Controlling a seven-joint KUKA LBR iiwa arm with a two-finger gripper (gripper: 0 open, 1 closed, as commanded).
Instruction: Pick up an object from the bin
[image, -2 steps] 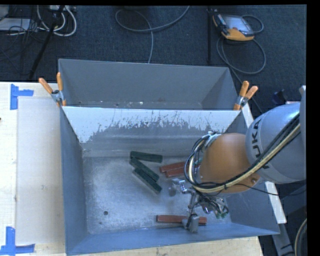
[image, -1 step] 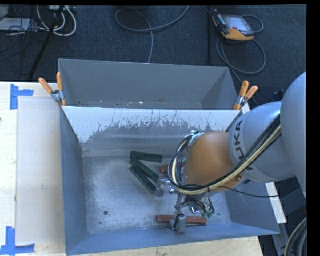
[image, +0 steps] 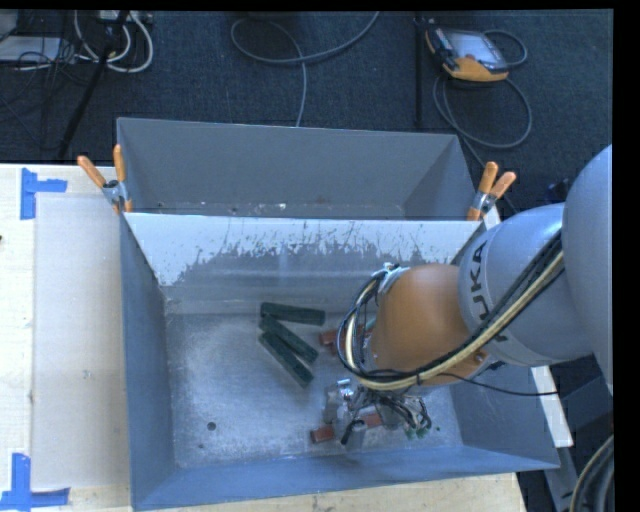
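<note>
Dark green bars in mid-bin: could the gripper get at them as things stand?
Probably yes. The bars lie uncovered on the bin floor, just up and left of the gripper, with nothing stacked on them.

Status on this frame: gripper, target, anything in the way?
Gripper low by the bin front wall, beside a small reddish piece. Dark green bars lie apart, mid-bin. No obstruction seen.

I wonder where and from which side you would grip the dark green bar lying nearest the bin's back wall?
Probably at mid-length of the dark green bar, from straight above, closing across its narrow width. It lies flat and long on the bin floor with its long sides free, while one end sits close to the slanted green bars.
</note>
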